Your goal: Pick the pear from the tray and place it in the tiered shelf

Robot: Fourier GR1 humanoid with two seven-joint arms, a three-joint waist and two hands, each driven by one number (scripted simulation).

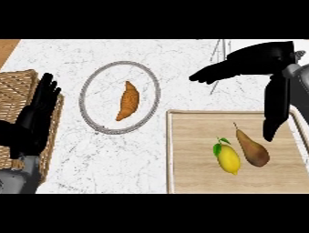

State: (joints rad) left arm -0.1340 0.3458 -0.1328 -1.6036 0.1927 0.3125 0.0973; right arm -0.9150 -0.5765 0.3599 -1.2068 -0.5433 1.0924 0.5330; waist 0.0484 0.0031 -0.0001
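head view shows you the pear [253,149] lying on the wooden tray [190,150], in its right half, with the thin stem pointing up and to the left in the view. a yellow lemon [229,159] with green leaves lies just beside it on the left; you cannot tell whether the two touch.

your right robot hand [264,57] comes in from the right edge and sits above the tray's far right corner. it is released, holding nothing: some of its fingers [275,104] stretch straight down over the tray and end near the pear's thick end, apart from the fruit, while another part reaches left over the marble surface [103,159].

your left robot hand [35,118] rests at the left edge, released too, fingers straight and pointing up, over the woven shelf [5,95] that fills that side.

between the woven shelf and the tray you see a round plate [84,98] with a grey rim, and a croissant [128,101] lies at its middle.
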